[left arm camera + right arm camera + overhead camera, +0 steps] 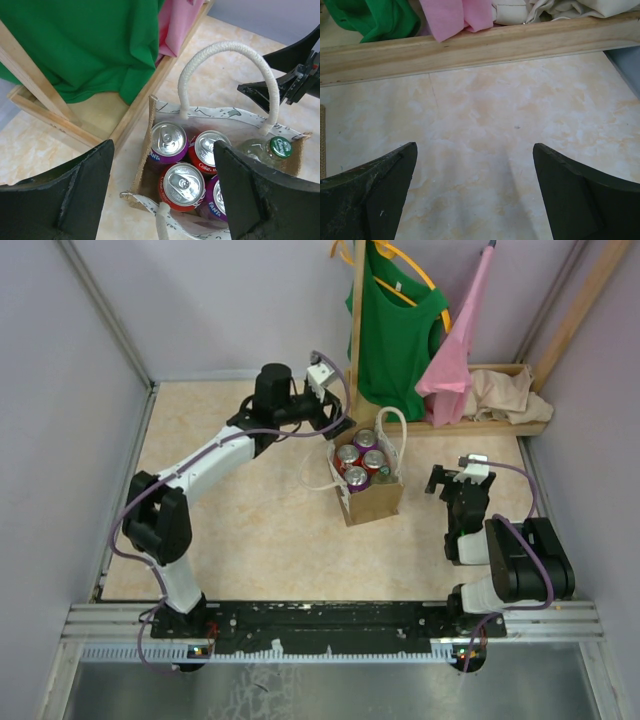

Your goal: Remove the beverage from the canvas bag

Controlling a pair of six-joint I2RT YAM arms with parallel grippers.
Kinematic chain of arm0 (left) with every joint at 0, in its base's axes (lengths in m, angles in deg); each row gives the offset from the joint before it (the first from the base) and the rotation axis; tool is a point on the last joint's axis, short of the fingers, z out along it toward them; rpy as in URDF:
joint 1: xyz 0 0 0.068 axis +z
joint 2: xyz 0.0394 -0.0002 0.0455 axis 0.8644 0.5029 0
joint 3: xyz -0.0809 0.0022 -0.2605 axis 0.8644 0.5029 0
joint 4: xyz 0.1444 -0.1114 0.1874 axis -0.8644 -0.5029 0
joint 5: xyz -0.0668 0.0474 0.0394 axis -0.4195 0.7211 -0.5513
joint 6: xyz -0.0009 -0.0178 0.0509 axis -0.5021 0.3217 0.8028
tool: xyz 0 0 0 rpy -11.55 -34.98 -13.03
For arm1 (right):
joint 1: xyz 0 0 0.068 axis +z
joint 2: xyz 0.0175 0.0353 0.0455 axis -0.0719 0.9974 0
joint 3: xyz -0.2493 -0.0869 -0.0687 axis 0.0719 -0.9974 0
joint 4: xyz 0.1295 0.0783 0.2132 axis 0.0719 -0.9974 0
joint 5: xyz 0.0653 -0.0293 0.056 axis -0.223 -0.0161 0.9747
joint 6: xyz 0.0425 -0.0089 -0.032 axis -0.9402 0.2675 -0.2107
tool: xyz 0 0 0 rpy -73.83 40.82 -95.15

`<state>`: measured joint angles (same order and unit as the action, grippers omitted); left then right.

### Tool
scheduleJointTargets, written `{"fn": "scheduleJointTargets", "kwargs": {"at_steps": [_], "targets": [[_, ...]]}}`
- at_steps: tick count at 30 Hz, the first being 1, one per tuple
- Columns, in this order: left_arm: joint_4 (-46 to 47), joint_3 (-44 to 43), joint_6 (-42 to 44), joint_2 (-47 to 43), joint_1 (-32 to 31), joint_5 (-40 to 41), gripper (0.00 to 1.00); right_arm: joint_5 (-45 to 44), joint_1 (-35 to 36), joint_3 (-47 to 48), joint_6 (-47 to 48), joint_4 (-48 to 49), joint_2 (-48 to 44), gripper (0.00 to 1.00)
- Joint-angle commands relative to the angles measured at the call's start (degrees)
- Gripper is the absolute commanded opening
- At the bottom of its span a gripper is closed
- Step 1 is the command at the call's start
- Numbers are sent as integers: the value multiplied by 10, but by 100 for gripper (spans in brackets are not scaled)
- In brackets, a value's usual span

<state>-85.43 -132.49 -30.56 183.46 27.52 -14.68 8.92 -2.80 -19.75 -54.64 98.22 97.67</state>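
The tan canvas bag [372,502] with white rope handles stands upright in the middle of the table. It holds several cans and a bottle. In the left wrist view I see the bag's wall [141,165], two purple Fanta cans [168,142], two red Coke cans [183,186] and a green-capped bottle [279,148]. A rope handle [225,50] arches over them. My left gripper [335,418] [164,147] hovers open above the bag's far left side, empty. My right gripper [455,482] [474,146] is open and empty over bare table, to the right of the bag.
A wooden rack [356,330] stands behind the bag with a green shirt [395,330] and a pink garment [460,350] hanging from it. A beige cloth heap [510,392] lies on its base. Walls enclose the table on three sides.
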Motion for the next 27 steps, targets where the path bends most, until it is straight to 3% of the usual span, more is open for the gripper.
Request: {"fn": "scheduleJointTargets", "kwargs": {"at_steps": [1, 14, 27], "targets": [[-14, 7, 19, 24, -7, 2, 86, 0, -1, 12, -5, 24, 0, 99], [-178, -127, 74, 139, -54, 109, 97, 0, -1, 12, -5, 24, 0, 99], [-315, -212, 70, 161, -86, 232, 93, 0, -1, 12, -5, 25, 0, 99]]}}
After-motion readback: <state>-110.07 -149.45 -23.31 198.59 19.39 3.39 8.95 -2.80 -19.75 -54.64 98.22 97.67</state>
